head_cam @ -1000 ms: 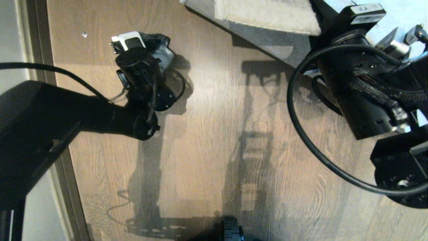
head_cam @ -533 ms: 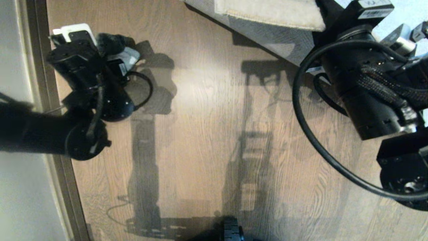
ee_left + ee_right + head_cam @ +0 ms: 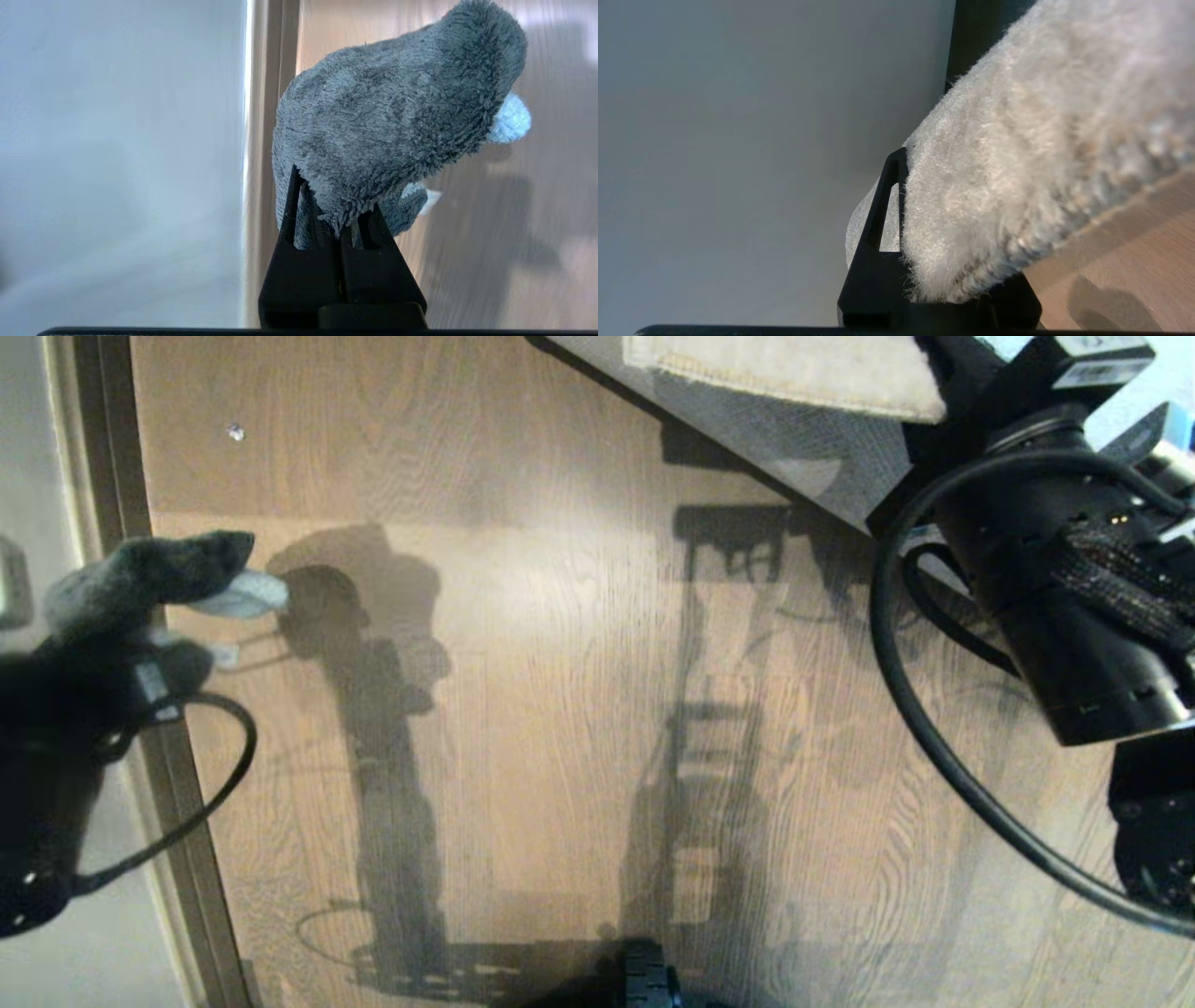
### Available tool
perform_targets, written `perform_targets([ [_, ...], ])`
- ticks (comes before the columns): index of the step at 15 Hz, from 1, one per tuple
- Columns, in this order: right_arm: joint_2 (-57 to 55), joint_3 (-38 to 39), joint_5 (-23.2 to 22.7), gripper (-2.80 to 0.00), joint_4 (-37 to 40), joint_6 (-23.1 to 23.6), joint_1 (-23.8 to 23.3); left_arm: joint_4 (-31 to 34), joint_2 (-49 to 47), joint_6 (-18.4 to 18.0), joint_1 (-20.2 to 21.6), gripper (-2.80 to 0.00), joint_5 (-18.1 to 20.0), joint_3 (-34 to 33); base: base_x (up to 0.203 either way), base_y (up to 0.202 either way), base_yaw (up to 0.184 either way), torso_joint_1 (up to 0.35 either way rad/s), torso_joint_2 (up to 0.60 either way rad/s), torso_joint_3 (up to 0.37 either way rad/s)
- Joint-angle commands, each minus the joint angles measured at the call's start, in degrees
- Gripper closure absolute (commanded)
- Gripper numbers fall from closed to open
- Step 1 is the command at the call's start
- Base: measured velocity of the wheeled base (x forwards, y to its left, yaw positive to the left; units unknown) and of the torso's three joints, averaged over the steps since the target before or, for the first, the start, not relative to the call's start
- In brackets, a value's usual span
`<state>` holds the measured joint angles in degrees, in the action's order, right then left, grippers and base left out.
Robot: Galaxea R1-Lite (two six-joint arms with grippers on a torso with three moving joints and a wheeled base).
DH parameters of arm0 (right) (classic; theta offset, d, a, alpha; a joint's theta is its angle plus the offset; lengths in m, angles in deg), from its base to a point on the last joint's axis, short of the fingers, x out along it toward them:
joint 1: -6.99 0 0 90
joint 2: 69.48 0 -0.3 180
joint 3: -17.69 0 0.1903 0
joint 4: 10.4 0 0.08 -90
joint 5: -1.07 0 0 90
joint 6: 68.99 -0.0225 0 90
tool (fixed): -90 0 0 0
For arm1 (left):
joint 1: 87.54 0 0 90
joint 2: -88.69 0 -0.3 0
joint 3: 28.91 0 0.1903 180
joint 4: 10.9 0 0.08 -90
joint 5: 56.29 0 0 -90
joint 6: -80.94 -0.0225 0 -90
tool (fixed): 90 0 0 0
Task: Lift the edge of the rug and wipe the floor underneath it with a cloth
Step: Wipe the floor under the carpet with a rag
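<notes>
The left pincer [image 3: 334,224] is clamped on the cloth [image 3: 154,574], held clear above the floor [image 3: 560,663] at 9 o'clock in the head view, over the dark skirting strip [image 3: 117,476]. The right pincer [image 3: 943,280] is clamped on the rug edge [image 3: 794,373], raised at 1 o'clock with its cream top side showing. The right arm hides the grip in the head view. A pale speck [image 3: 235,431] lies at 11 o'clock.

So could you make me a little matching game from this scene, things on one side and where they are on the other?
Things:
1. cloth
2. rug edge
3. floor
4. small pale speck

Places or states:
A. lifted, pinched by the right gripper
B. lying on the boards near the skirting
C. held in the left gripper
D. bare brown wood, crossed by shadows

Pairs: 1-C, 2-A, 3-D, 4-B
</notes>
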<state>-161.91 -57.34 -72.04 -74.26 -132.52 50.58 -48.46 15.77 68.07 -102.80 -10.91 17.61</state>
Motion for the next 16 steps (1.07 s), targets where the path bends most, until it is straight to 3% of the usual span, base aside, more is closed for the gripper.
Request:
perform_targets([
  [1,0.67,0.84,0.07,0.0,-2.51,-0.37,0.0,3.63,13.67,-0.31,0.09,0.0,3.18,-10.18,0.0,0.0,0.0,0.0,0.0,0.0],
  [5,1.47,2.66,0.07,0.0,-2.51,-0.37,0.0,17.06,28.49,-0.36,-0.04,0.0,14.4,-19.54,0.0,0.0,0.0,0.0,0.0,0.0],
  [9,1.64,3.31,-3.32,0.0,-2.51,-0.12,0.08,43.25,48.58,-0.25,-0.41,0.0,27.24,-20.7,0.0,0.0,0.0,0.0,0.0,0.0],
  [12,1.9,4.88,-3.96,0.0,-2.51,-0.2,0.09,56.35,57.6,1.94,-0.45,0.0,33.47,-20.66,0.0,0.0,0.0,0.0,0.0,0.0],
  [14,1.99,5.62,-3.98,0.0,-2.51,-0.28,0.09,60.92,56.92,6.65,-0.47,0.0,40.71,-20.81,0.0,0.0,0.0,0.0,0.0,0.0],
  [16,2.08,6.59,-5.29,0.0,-2.51,-0.28,0.09,61.88,56.84,7.74,-0.47,0.0,44.92,-21.72,0.0,0.0,0.0,0.0,0.0,0.0],
])
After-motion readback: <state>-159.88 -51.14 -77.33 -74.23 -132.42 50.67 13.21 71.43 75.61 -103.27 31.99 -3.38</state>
